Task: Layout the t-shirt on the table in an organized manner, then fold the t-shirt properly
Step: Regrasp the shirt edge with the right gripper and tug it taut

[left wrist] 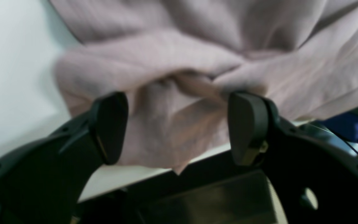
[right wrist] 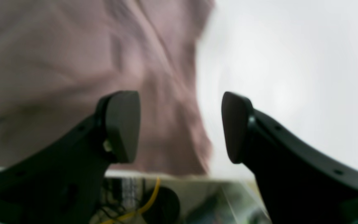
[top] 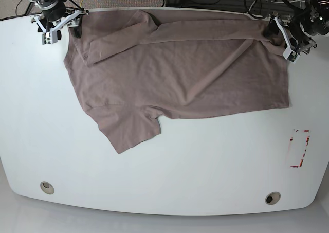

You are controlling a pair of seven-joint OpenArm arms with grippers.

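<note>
1. Looking down from the base view, we are seeing the t-shirt [top: 180, 73] lying spread across the far half of the table [top: 164, 176], wide side running left to right, with long creases crossing its middle.
2. We are seeing one short sleeve [top: 128, 127] sticking out toward the near edge, flat on the white top.
3. We are holding the left gripper [left wrist: 177, 127] with its jaws apart at the shirt's far corner on the base view's right; a bunched fold of cloth is sitting between the fingers [left wrist: 110, 127], though the blur is keeping us from telling whether they are touching it.
4. We are holding the right gripper [right wrist: 180, 127] with its jaws apart too, at the far corner on the base view's left; the shirt's edge is running between its fingers, cloth behind one, bare table behind the other.
5. We are also noting a red tape rectangle [top: 299, 148] and two grommet holes [top: 47, 186] near the front edge, well apart from the shirt.
</note>
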